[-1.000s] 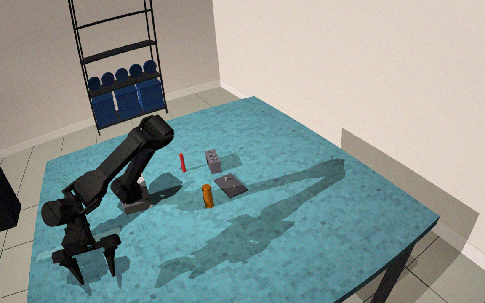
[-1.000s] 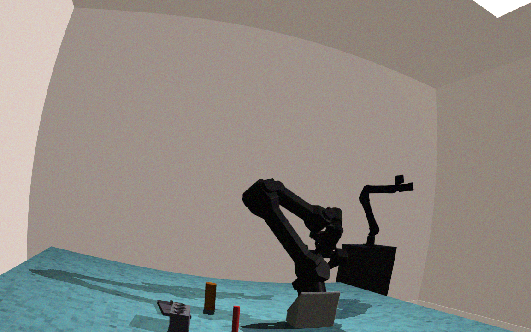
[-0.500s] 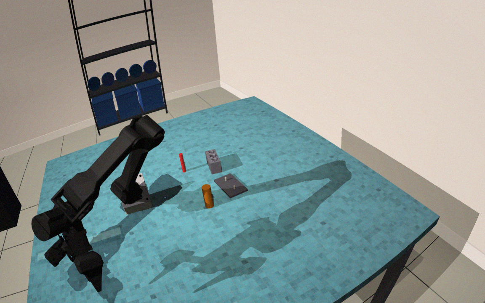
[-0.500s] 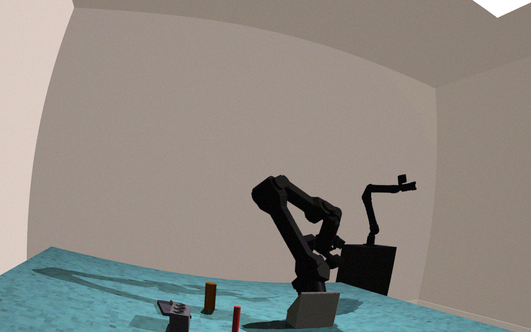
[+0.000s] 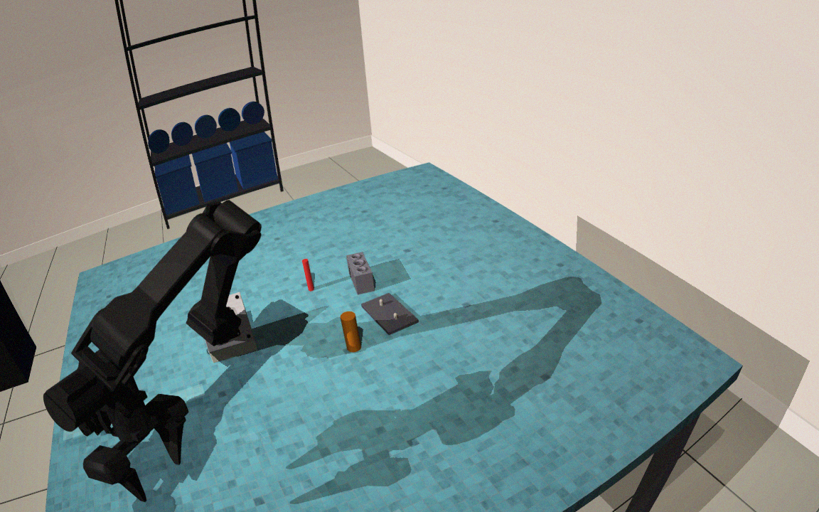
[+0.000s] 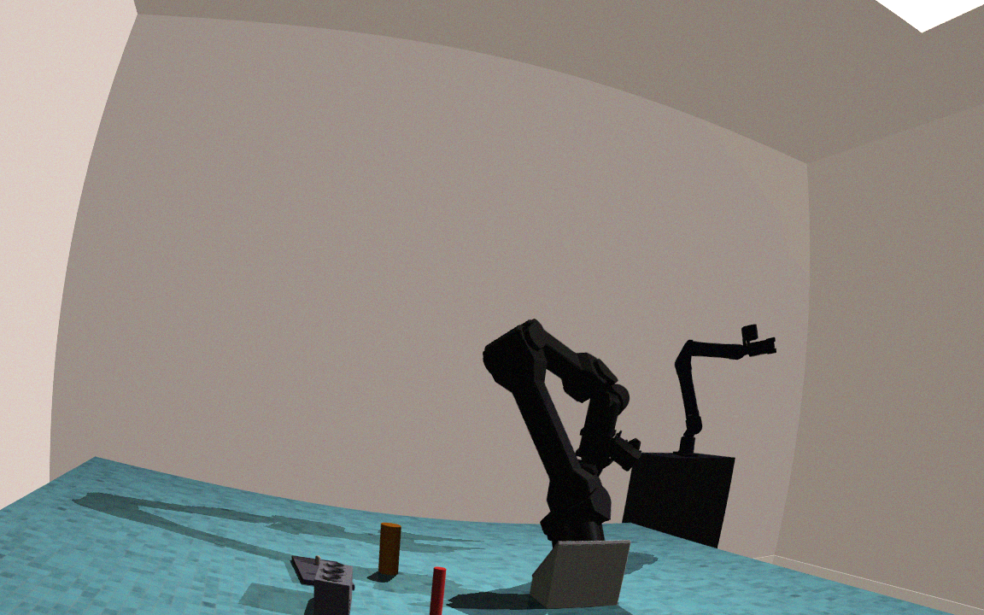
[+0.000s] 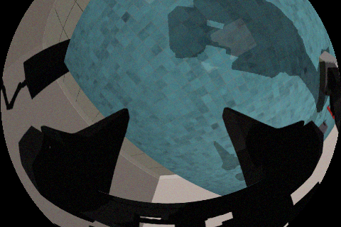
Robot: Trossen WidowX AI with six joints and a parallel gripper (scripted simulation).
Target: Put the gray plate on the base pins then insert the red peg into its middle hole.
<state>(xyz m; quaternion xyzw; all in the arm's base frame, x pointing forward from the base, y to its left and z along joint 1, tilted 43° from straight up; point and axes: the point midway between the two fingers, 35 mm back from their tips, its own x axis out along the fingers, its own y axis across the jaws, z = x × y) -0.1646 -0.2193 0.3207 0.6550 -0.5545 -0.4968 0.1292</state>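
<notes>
My gripper is open and empty, low at the near left of the table in the top view, far from the objects. The gray plate, a thick block with three holes on top, stands just behind the base, off its pins. The base is a flat dark square with two short light pins sticking up. The red peg stands upright left of the plate in the top view. Only a red sliver of it shows at the wrist view's right edge.
An orange cylinder stands upright close beside the base, on the robot's side. My arm's mount is on the table's left part in the top view. A second arm stands on a black cabinet away from the table.
</notes>
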